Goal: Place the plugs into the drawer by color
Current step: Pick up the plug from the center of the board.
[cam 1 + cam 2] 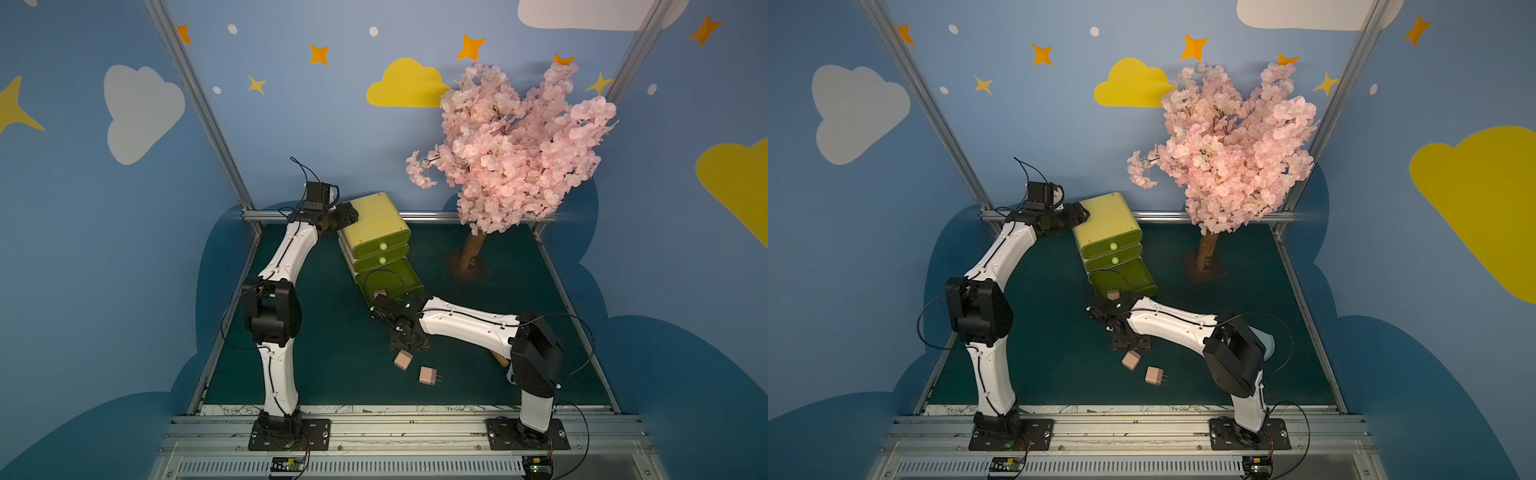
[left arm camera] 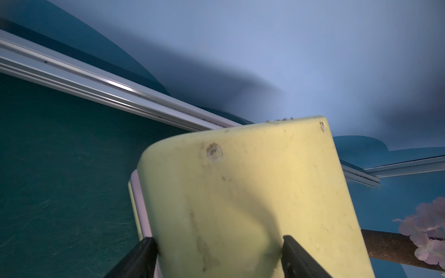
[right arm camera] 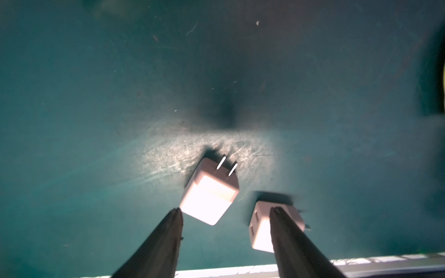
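Note:
The yellow-green drawer (image 1: 376, 224) (image 1: 1106, 224) stands at the back of the mat with its bottom drawer (image 1: 399, 278) pulled open. One pink plug (image 1: 380, 294) (image 1: 1113, 294) lies inside it. My left gripper (image 1: 347, 214) (image 2: 219, 239) is shut on the drawer's top back-left corner (image 2: 240, 180). Two pink plugs (image 1: 403, 359) (image 1: 428, 375) lie on the mat in front. My right gripper (image 1: 405, 347) (image 3: 225, 210) hangs open just above them. One plug (image 3: 209, 192) shows its prongs beside one fingertip. The other plug (image 3: 262, 228) is partly hidden behind the other finger.
A pink blossom tree (image 1: 511, 145) on a wooden trunk (image 1: 471, 249) stands at the back right. Aluminium rails (image 1: 415, 216) edge the green mat. A brown wooden piece (image 1: 498, 358) and a pale blue object (image 1: 1266, 340) peek out behind my right arm.

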### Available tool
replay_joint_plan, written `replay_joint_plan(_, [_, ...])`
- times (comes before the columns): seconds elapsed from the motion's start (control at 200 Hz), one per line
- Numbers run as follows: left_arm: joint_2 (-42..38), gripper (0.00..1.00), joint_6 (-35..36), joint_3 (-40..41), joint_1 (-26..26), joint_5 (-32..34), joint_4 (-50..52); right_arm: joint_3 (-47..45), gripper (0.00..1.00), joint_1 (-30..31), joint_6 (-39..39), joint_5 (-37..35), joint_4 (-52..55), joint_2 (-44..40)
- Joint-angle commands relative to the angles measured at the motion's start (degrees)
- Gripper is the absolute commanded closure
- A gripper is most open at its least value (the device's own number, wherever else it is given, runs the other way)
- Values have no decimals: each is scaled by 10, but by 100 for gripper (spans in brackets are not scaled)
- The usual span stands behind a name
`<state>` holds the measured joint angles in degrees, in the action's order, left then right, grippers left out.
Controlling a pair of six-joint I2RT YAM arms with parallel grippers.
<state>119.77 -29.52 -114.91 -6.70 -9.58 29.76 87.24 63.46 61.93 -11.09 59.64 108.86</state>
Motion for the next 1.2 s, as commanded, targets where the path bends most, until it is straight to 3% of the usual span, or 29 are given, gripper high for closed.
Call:
replay_joint_plan(0.0, [1,19,20,11,-13,-13,79,13,36,-3,59,32,24,18])
replay_joint_plan(0.25, [5,19,16,10,-11,-19,77,-2,36,-16,65,110,-5,55])
replay_joint_plan(0.636, [2,19,18,15,-14,-17,77,-28,39,-32,65,156,-27,80])
replay_joint_plan(1.006, [3,19,21,15,-19,-11,76,-31,61,-45,28,161,-38,70])
replay_joint_plan(1.091, [1,19,20,15,-19,-11,77,-14,63,-47,-18,138,-32,48])
replay_joint_plan(1.196, [-1,19,23,15,-20,-9,77,1,78,-49,-107,100,-36,17])
